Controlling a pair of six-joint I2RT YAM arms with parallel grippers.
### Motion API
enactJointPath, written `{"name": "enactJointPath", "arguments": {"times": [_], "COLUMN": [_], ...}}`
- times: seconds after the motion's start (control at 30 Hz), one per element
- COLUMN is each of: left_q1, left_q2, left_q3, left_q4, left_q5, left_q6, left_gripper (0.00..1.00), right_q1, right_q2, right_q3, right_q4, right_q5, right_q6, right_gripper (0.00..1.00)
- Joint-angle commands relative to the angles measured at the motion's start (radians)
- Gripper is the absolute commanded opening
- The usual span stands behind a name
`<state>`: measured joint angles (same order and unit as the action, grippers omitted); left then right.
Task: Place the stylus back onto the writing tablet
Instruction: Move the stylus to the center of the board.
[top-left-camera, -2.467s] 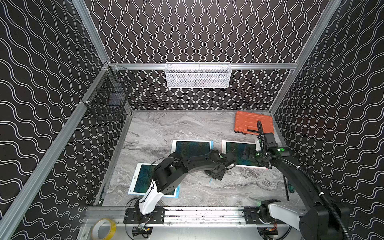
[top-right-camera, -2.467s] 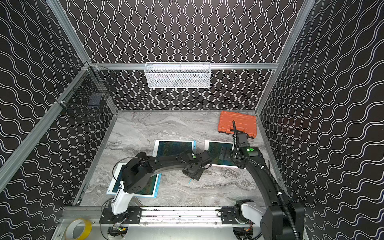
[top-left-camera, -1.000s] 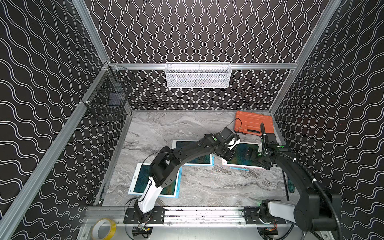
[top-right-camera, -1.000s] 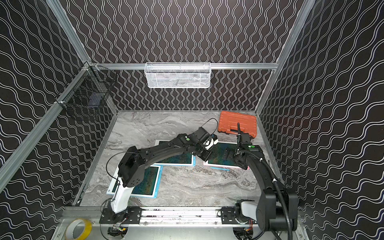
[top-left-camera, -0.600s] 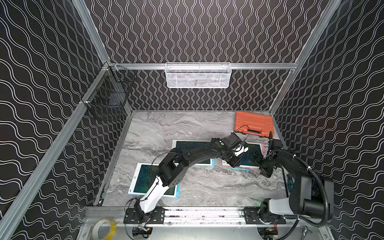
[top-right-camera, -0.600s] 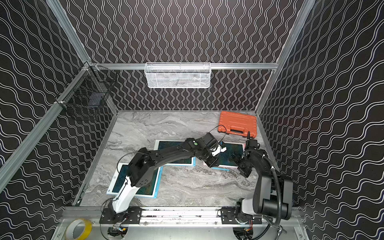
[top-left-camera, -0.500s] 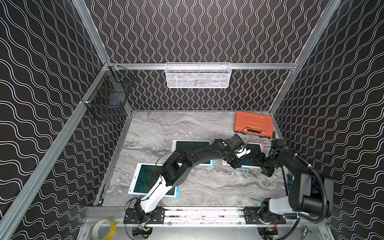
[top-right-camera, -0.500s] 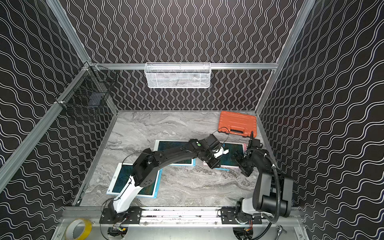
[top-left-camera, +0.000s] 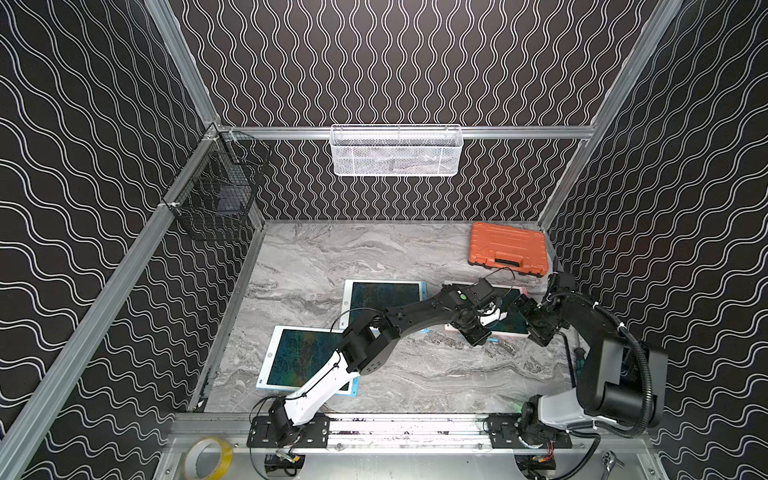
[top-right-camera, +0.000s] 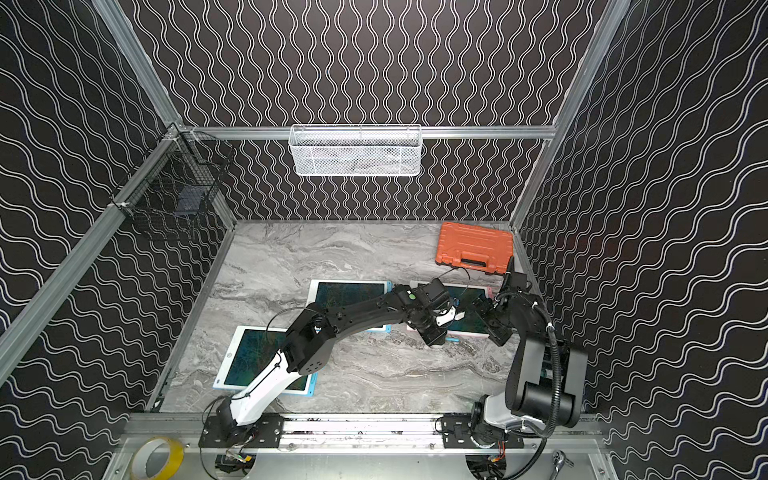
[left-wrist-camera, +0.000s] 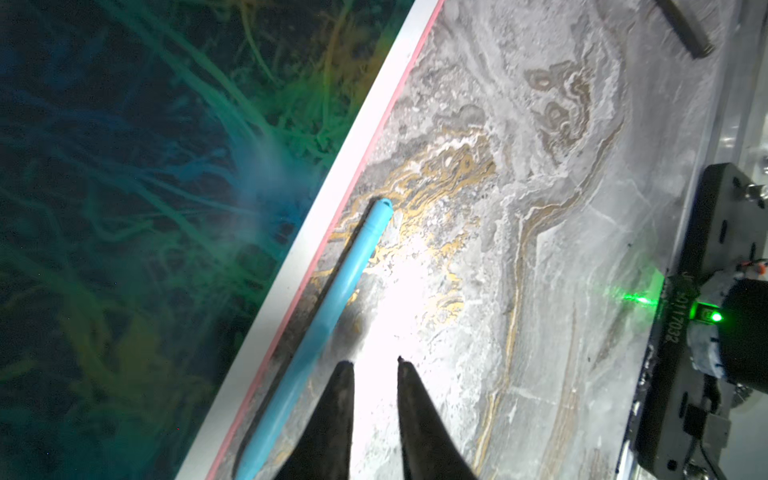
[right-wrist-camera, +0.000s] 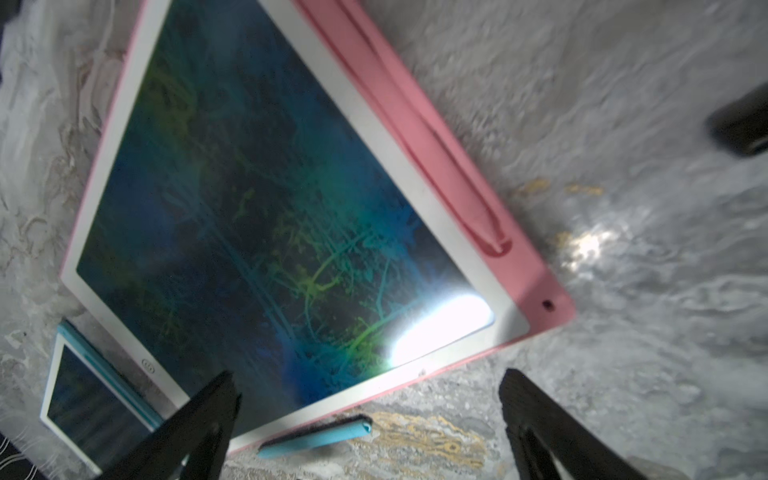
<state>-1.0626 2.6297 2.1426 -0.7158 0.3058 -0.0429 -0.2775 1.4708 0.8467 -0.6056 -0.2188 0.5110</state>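
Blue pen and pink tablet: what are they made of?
The blue pen looks like smooth matte plastic: even colour, moulded round end. The pink tablet seems moulded plastic too, with a pressed-in pen groove; its dark screen is glossy, mirroring a bright light.

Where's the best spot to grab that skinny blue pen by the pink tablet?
Probably grip the thin light-blue stylus around the middle of its shaft, coming straight down from above. It lies flat on the grey marble table, close along the edge of the pink-rimmed writing tablet, so pinch across its width.

stylus (left-wrist-camera: 332, 316): smooth plastic | writing tablet (right-wrist-camera: 257, 199): glossy screen | tabletop (left-wrist-camera: 519, 208): marble-look
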Motion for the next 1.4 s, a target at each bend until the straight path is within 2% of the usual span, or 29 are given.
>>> {"name": "enactJointPath", "arguments": {"times": [0.0, 0.17, 0.53, 0.83, 1.23, 1.37], "left_q1": [0.000, -0.004, -0.010, -0.010, -0.008, -0.008], "left_q2": [0.017, 0.033, -0.022, 0.027, 0.043, -0.006], "left_q3": [0.025, 0.034, -0.038, 0.042, 0.010, -0.070], "left_q4": [0.000, -0.015, 0.084, 0.035, 0.026, 0.055], "left_q5": [-0.038, -0.095, -0.089, -0.152, -0.186, -0.165], "left_q6": [0.013, 0.037, 0.062, 0.073, 0.091, 0.107], "left_gripper": [0.25, 0.25, 0.25, 0.25, 0.26, 0.28], "right_q1": [-0.002, -0.002, -0.001, -0.002, -0.001, -0.001], "right_q2": [0.005, 0.005, 0.011, 0.015, 0.061, 0.079], "right_q3": [0.009, 0.003, 0.000, -0.016, -0.012, -0.003], "right_q4": [0.002, 0.007, 0.016, 0.032, 0.080, 0.097], "right_q5": [0.008, 0.002, -0.005, -0.015, -0.025, -0.035], "right_q6": [-0.005, -0.001, -0.001, 0.000, 0.011, 0.013], "right_gripper": [0.99, 0.99, 0.99, 0.99, 0.99, 0.99]}}
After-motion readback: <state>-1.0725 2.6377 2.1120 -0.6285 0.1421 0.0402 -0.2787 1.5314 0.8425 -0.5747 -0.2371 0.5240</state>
